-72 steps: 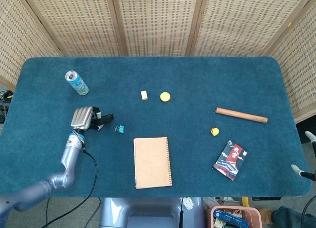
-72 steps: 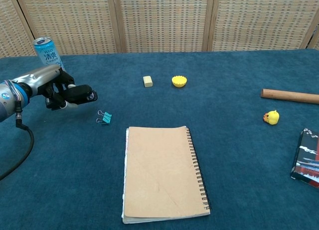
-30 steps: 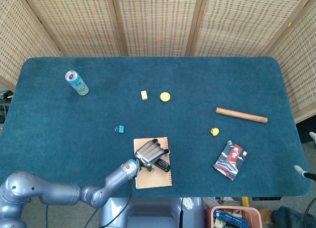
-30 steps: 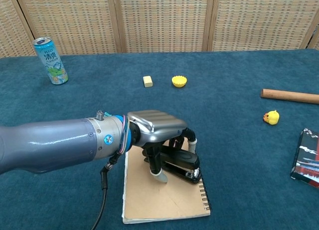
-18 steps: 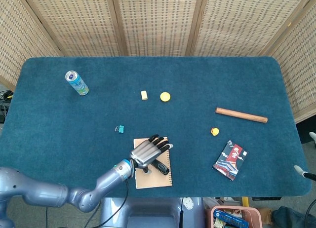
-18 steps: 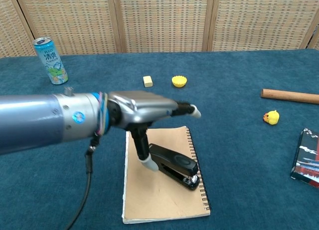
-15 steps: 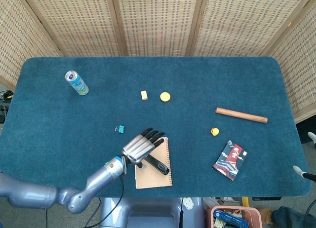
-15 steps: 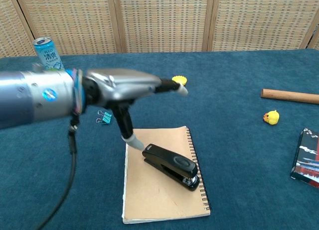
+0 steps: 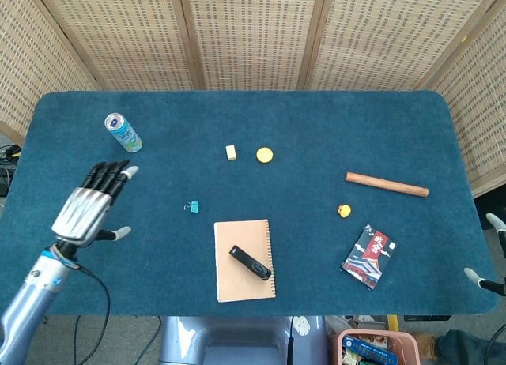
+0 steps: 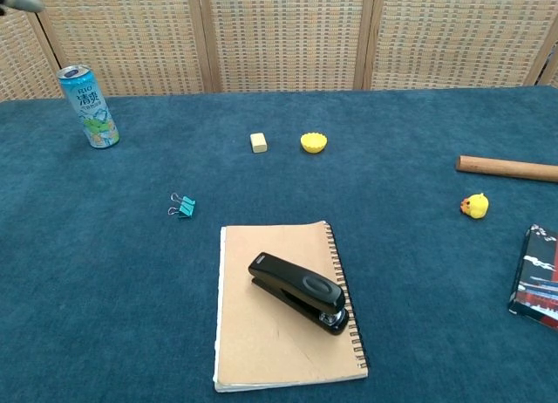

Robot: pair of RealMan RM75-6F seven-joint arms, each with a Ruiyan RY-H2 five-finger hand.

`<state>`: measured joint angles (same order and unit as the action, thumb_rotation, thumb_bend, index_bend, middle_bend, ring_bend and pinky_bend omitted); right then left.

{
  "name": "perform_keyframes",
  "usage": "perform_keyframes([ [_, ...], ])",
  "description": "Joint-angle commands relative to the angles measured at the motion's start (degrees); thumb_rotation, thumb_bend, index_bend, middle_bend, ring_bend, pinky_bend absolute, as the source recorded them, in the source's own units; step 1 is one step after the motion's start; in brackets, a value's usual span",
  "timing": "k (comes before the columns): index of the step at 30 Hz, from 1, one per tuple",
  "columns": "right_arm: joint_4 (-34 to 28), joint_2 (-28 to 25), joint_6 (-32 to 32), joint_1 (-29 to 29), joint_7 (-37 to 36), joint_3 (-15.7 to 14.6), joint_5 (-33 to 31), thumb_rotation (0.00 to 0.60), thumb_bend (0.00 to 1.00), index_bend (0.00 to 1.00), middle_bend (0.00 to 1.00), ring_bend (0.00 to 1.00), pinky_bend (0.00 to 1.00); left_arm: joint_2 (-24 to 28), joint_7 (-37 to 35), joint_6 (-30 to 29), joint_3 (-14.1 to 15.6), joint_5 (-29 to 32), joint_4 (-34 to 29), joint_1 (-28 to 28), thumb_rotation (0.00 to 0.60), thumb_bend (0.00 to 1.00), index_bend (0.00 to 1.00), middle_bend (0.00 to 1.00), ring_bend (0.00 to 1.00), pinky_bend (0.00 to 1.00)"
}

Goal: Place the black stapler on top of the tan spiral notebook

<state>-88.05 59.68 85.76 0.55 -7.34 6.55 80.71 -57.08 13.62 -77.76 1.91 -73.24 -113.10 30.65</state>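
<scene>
A black stapler (image 10: 297, 291) lies on a tan notebook (image 10: 283, 307); the worktop (image 9: 316, 120) is dark teal, the binder clip (image 10: 182, 206) turquoise.

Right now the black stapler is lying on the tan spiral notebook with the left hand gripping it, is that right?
Not quite: the black stapler does lie on the tan spiral notebook, but the left hand is open and well away to the left, as the head view shows.

Glossy black plastic stapler (image 10: 299, 291) on matt tan paper notebook (image 10: 285, 307); fuzzy blue cloth table (image 10: 418, 141).
</scene>
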Motion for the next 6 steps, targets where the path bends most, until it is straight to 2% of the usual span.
perform_keyframes([
  [1, -0.01, -0.03, 0.24, -0.12, -0.16, -0.06, 0.16, 0.600, 0.00, 0.00, 0.00, 0.00, 0.00, 1.70, -5.39, -6.29, 3.54, -0.63, 2.63, -7.48, 0.600, 0.00, 0.00, 0.00, 0.00, 0.00],
  [6, 0.13, -0.07, 0.91, -0.44, -0.63, -0.13, 0.49, 0.600, 0.00, 0.00, 0.00, 0.00, 0.00, 0.01, -11.17, -11.82, 5.87, -0.96, 7.71, -15.13, 0.600, 0.00, 0.00, 0.00, 0.00, 0.00],
])
